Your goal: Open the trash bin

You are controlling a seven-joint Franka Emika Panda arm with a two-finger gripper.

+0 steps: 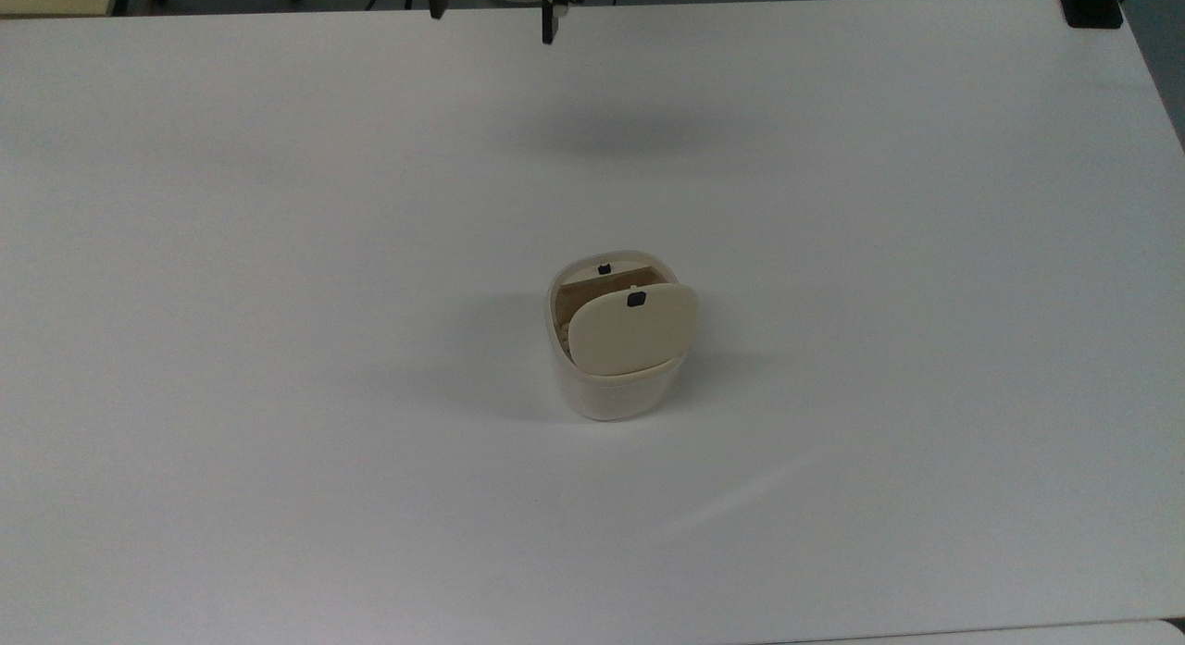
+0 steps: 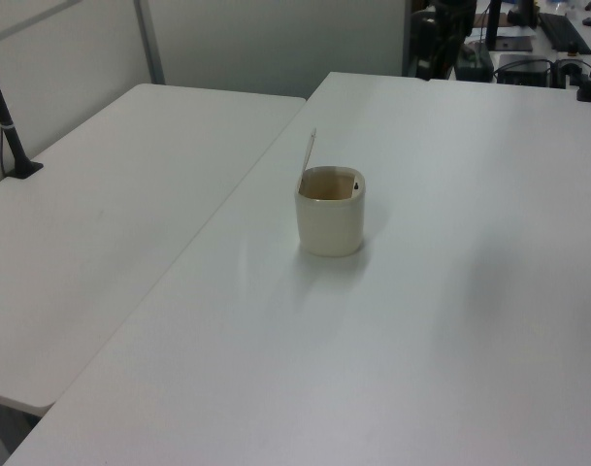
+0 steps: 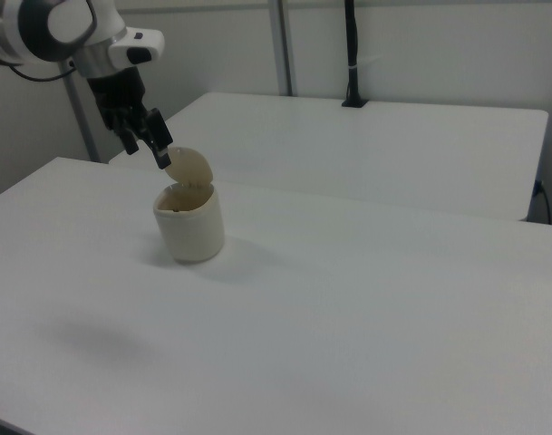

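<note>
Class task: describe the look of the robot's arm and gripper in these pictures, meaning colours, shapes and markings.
The arm is white and rounded, with a grey joint cap and a small dark button. The gripper is black, with two thin fingers on angular linkage.

Smooth matt plastic trash bin (image 1: 615, 386)

Lab — bare white tables (image 2: 130, 194)

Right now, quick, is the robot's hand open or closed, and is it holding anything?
Hand: open, holding nothing, up in the air beside the trash bin's raised lid in the right view.
</note>
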